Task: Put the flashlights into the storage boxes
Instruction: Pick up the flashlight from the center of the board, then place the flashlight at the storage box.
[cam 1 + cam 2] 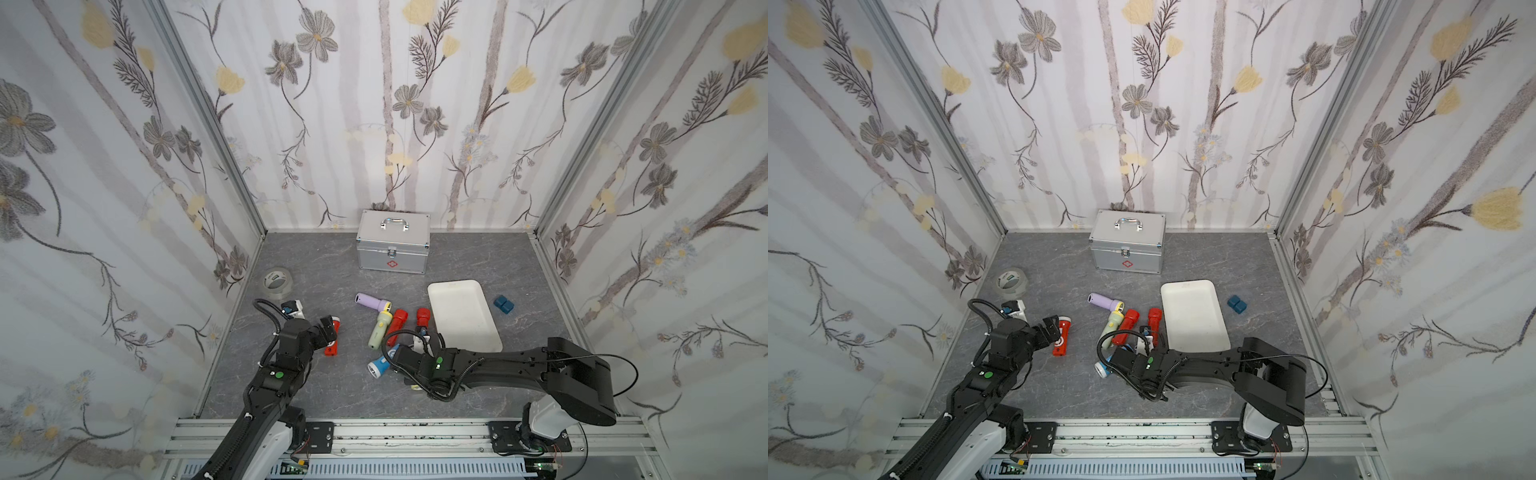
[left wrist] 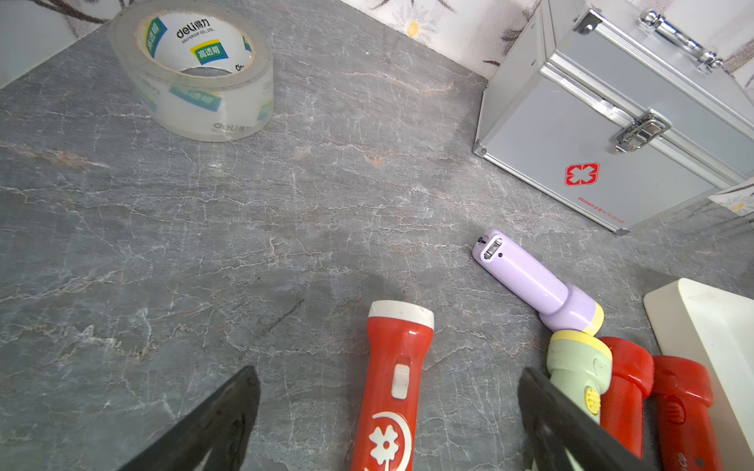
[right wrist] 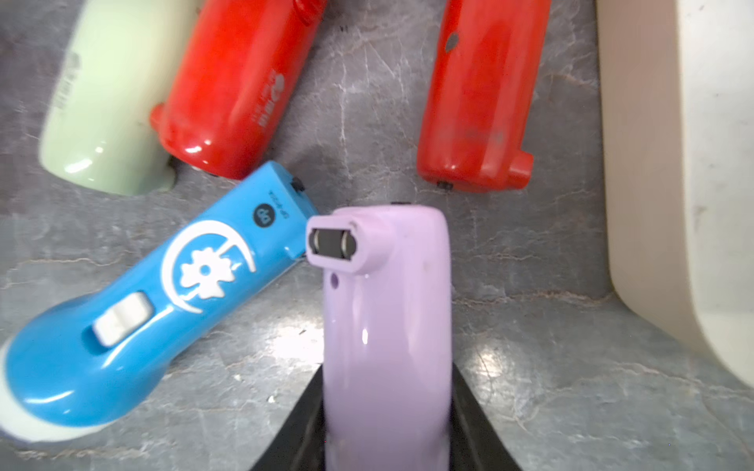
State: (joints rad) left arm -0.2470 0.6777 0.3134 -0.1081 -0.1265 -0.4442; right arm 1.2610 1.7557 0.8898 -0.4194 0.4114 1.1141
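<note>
My right gripper (image 3: 387, 412) is clamped on the held lilac flashlight (image 3: 387, 326), a black finger pressed flat against each side of its body. It sits at the near middle of the grey table (image 1: 324, 390), tail end pointing away from me, and I cannot tell whether it is off the surface. The blue flashlight (image 3: 134, 306) lies slantwise just to its left, its tail meeting the lilac tail. Beyond them lie the pale green flashlight (image 3: 110, 93), the left red flashlight (image 3: 240, 81) and the right red flashlight (image 3: 481, 93), all on the table. The white tray (image 1: 463, 316) lies just right of that group, its near-left corner close to my right gripper.

Farther left, my left gripper (image 2: 387, 428) is spread wide, one finger on either side of the flowered red flashlight (image 2: 391, 387), which lies on the table and touches neither finger. The far lilac flashlight (image 1: 372, 302) lies beyond the green one, their yellow collars meeting. A silver case (image 1: 392, 245) stands at the far wall, a tape roll (image 1: 277, 280) at the far left, and a dark-blue block (image 1: 503, 304) right of the tray.
</note>
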